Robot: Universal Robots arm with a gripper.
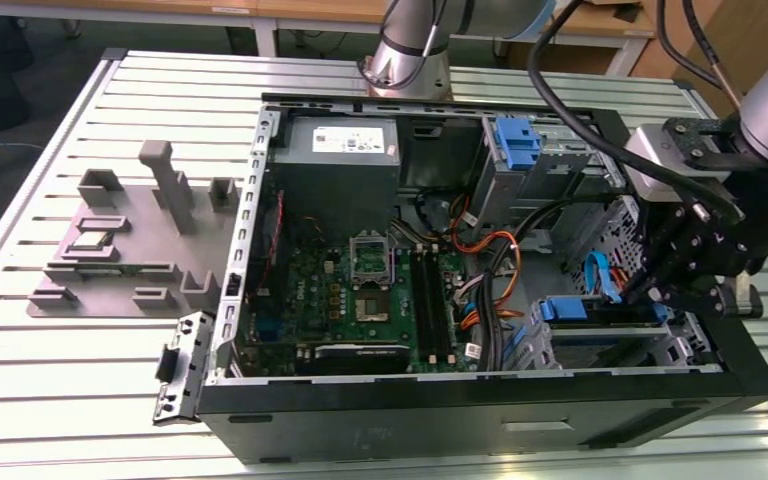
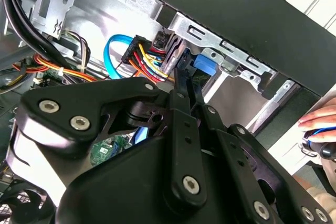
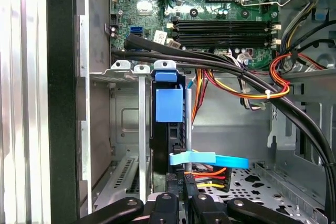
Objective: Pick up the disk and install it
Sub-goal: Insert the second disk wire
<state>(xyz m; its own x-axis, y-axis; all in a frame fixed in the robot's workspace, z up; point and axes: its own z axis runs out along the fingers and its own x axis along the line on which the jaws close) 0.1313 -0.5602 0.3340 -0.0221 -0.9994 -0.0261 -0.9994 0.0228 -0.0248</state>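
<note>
Gripper (image 3: pixel 185 190) lowered into the open computer case (image 1: pixel 491 425), jaws pinched narrow on the disk's rear edge. Disk (image 3: pixel 169 129) standing on edge in the drive cage (image 3: pixel 126 124), straight ahead of the jaws, long axis running away from them. Mostly dark edge-on, blue carrier bracket and tab showing.

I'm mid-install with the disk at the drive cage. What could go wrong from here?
1. The wire bundle and the blue cable run close by the disk, edge-on in the drive cage; they might snag or get pinched.
2. The tool sits tight among the connector wires, so a sideways move may tug them.
3. A person's hand rests beside the case; it may be in the arm's way.
</note>
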